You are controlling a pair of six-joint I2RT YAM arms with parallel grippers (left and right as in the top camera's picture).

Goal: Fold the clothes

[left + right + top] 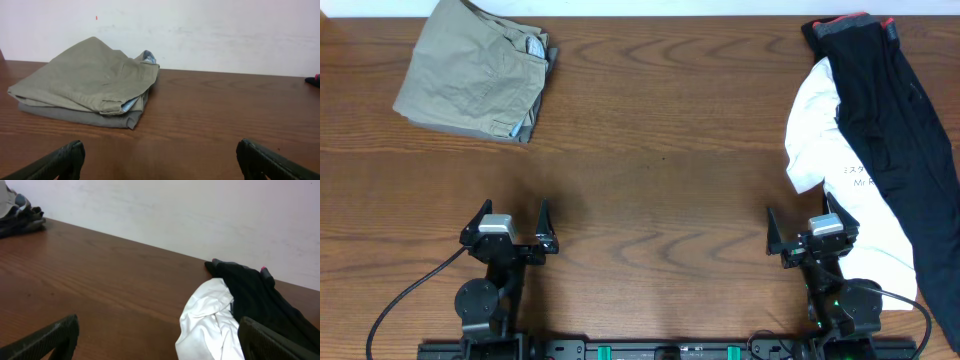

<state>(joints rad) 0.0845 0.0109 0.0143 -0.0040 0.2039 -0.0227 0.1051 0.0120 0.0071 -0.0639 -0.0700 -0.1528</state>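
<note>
The black trousers (895, 130) lie stretched along the table's right side, with the grey waistband with red-orange edge at the far end. They lie partly over a crumpled white T-shirt (820, 140). In the right wrist view the trousers (255, 292) lie ahead and to the right. My right gripper (810, 230) is open and empty near the front edge, with the T-shirt's near edge beside its right finger. It also shows in its wrist view (160, 340). My left gripper (510, 225) is open and empty at the front left, seen also in its wrist view (160, 160).
Folded khaki-beige trousers (475, 70) lie at the far left, also in the left wrist view (90, 82). A pale wall stands behind the table's far edge. Bare wooden tabletop (660, 150) spans the middle.
</note>
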